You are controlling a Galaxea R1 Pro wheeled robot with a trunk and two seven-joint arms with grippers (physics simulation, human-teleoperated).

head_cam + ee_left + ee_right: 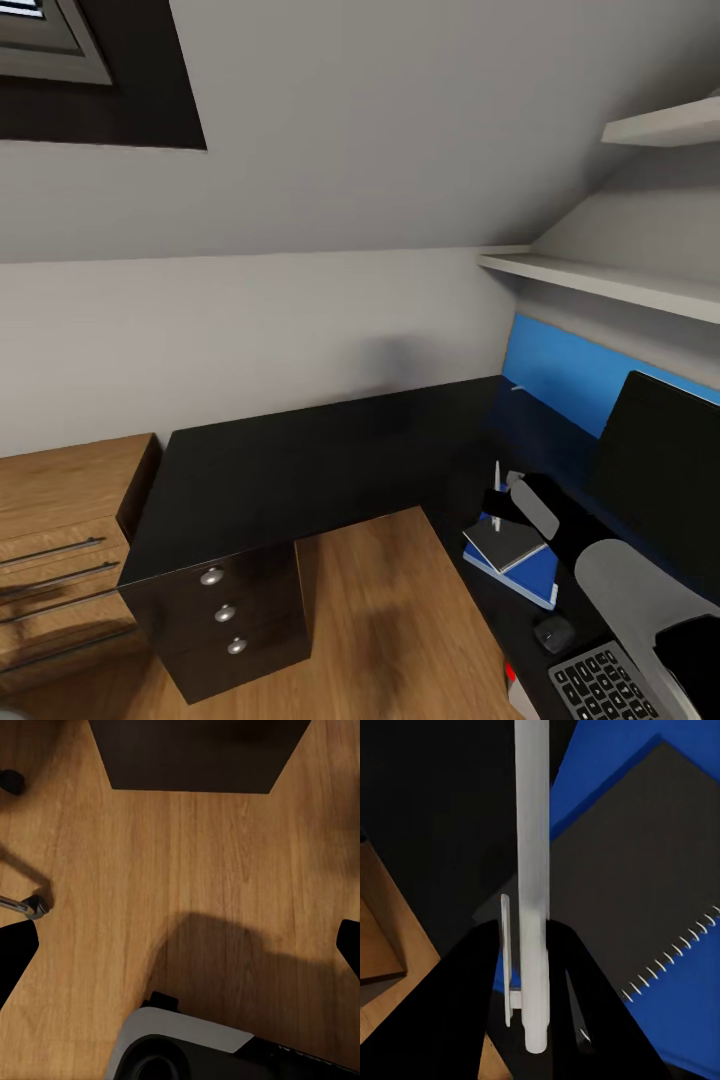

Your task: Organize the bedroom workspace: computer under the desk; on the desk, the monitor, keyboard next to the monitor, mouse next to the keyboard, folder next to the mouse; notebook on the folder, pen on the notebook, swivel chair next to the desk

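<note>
On desk [300,450]: notebook [505,543] stacked on folder [530,575], beside mouse [553,632], keyboard [598,685]. Right gripper [534,967] clamps pen [532,855] above notebook; placing remains. Left gripper [180,937] spread, over floor.

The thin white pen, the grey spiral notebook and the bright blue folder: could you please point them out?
Thin white pen [532,870], right wrist view, mid-barrel.
Grey spiral notebook [637,877], right wrist view, cover centre.
Bright blue folder [538,577], head view, exposed corner.

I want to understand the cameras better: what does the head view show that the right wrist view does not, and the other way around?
Head view alone: the monitor, the keyboard, the mouse, and the drawers of the desk. Right wrist view alone: the pen's clip and the notebook's spiral binding, seen close. Both: the right tool shut on the pen, over the notebook lying on the folder.
</note>
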